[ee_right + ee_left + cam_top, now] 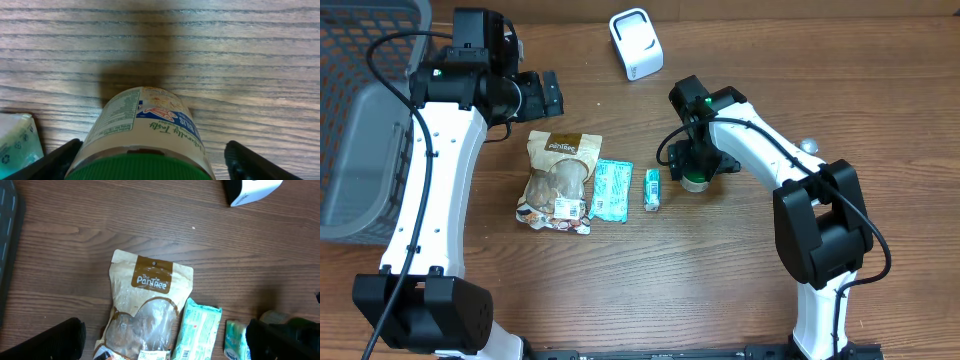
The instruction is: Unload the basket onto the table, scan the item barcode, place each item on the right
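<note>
If the right fingers (252,161) close off-centre, we risk tipping the jar (145,125) or knocking it into the small packet (15,142) beside it, since one finger looks nearer its wall than the other. The jar stands upright on the bench (225,50) between those fingers, which are apart and not clamped. The left fingers (45,341), spread wide and empty, hover over the snack pouch (150,305).

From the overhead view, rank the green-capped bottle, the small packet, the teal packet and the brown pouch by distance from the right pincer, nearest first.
1. Green-capped bottle: between the jaws of the right pincer.
2. Small packet: just to the bottle's left.
3. Teal packet: further left.
4. Brown pouch: farthest left.
</note>
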Controlling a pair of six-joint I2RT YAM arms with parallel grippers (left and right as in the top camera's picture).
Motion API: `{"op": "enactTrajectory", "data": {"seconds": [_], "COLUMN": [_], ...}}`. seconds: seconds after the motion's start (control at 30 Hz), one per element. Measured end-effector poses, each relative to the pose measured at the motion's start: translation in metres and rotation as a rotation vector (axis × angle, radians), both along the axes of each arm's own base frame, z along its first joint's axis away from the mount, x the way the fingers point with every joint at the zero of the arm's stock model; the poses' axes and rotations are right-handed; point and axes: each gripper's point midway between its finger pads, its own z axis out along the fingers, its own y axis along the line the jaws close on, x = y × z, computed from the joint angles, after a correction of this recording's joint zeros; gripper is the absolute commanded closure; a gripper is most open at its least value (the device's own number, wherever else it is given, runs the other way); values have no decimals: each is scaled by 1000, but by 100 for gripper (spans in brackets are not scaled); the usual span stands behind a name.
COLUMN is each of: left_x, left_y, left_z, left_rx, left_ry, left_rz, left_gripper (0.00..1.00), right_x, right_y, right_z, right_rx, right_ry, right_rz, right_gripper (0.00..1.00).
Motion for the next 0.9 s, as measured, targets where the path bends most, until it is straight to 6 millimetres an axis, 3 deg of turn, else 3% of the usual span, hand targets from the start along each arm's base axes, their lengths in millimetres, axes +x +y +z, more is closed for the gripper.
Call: {"op": "enactTrajectory", "data": {"seconds": [0.17, 0.27, 0.5, 0.67, 0.77, 0.9], "left_x": [0, 0, 0, 0, 0, 0], "left_y": [0, 0, 0, 0, 0, 0], "left_z": [0, 0, 0, 0, 0, 0], "left_rx": [0, 0, 0, 0, 0, 0], "left_ry": [0, 0, 0, 0, 0, 0], "left_rz": [0, 0, 0, 0, 0, 0], "left_gripper": [0, 0, 0, 0, 0, 0], "right_x": [-3, -4, -4, -5, -5, -6], "right_y": [-1, 0, 1, 1, 1, 2], "right_z": [0, 0, 0, 0, 0, 1], "right_rx": [-4, 0, 7, 10, 10, 18], "right_ry": [11, 16, 19, 21, 21, 24], "right_rz": [0, 0, -3, -4, 0, -4], "right_gripper": [18, 25, 27, 35, 45, 46]}}
